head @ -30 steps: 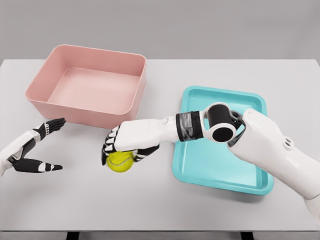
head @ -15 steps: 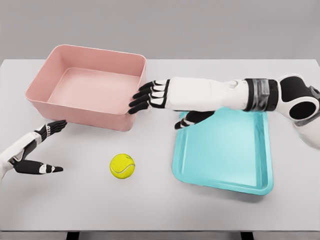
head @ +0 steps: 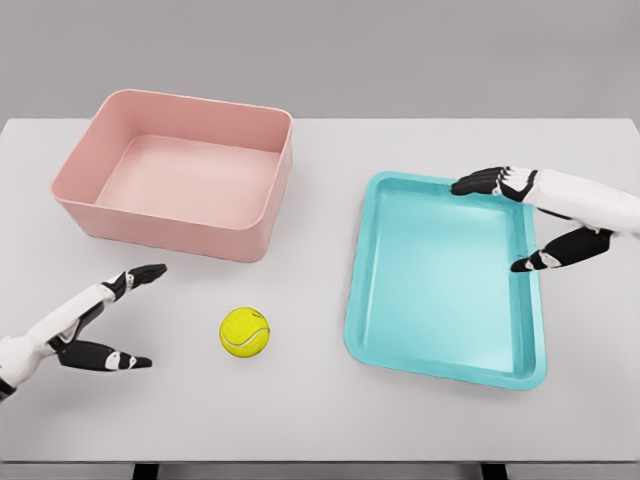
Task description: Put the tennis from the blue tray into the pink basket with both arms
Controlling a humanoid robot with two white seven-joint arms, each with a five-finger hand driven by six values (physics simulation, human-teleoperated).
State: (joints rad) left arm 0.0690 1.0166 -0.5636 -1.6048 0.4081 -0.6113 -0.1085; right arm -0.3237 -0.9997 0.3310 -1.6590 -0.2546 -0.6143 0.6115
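Observation:
A yellow tennis ball (head: pixel 245 332) lies on the white table between the pink basket (head: pixel 180 172) and the blue tray (head: pixel 445 277). Nothing touches the ball. My left hand (head: pixel 128 314) is open at the lower left, thumb and fingers spread toward the ball, about a hand's width to its left. My right hand (head: pixel 505 220) is open over the tray's far right corner, holding nothing. Neither the basket nor the tray has anything in it.
The white table (head: pixel 320 420) ends at a front edge along the bottom of the view. The basket stands at the back left, the tray at the right.
My right hand let go of the ball on the table and pulled back right, past the basket, to the tray's far corner. My left hand moved right, toward the ball.

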